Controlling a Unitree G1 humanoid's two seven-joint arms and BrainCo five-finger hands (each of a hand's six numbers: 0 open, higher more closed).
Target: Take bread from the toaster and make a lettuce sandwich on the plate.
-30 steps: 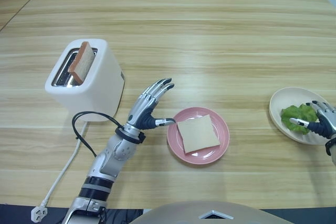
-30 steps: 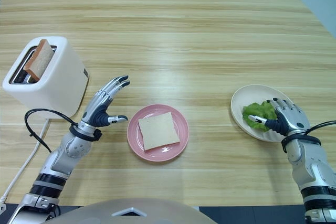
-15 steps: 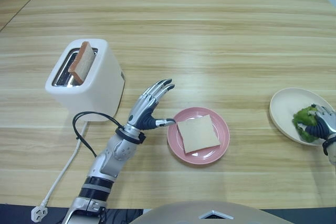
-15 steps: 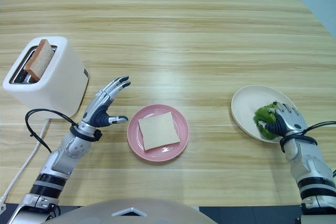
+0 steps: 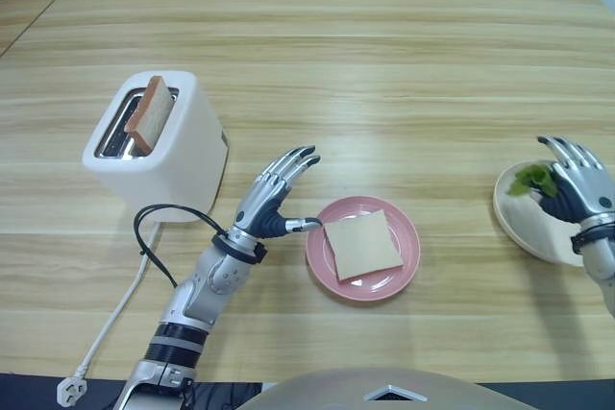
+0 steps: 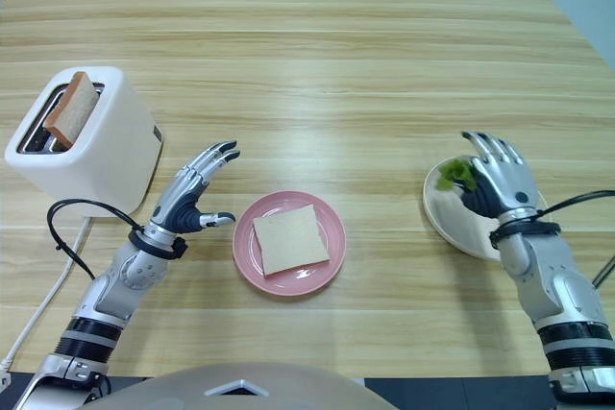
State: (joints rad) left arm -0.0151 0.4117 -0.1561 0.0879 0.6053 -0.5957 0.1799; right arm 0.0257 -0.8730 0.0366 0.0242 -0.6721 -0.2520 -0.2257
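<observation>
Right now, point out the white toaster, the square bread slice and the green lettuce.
white toaster [image 5: 165,166]: left eye view, front wall.
square bread slice [image 5: 362,244]: left eye view, centre.
green lettuce [image 6: 453,176]: right eye view, leaf top.

The left hand [image 5: 274,194] and right hand [image 6: 495,180] were silver and black. Each wrist had a black band [image 6: 515,230] and cable [image 5: 154,220].

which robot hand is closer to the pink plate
Left. The left robot hand sits open right beside the pink plate; the right robot hand is far to its right, holding lettuce above the cream dish.
</observation>
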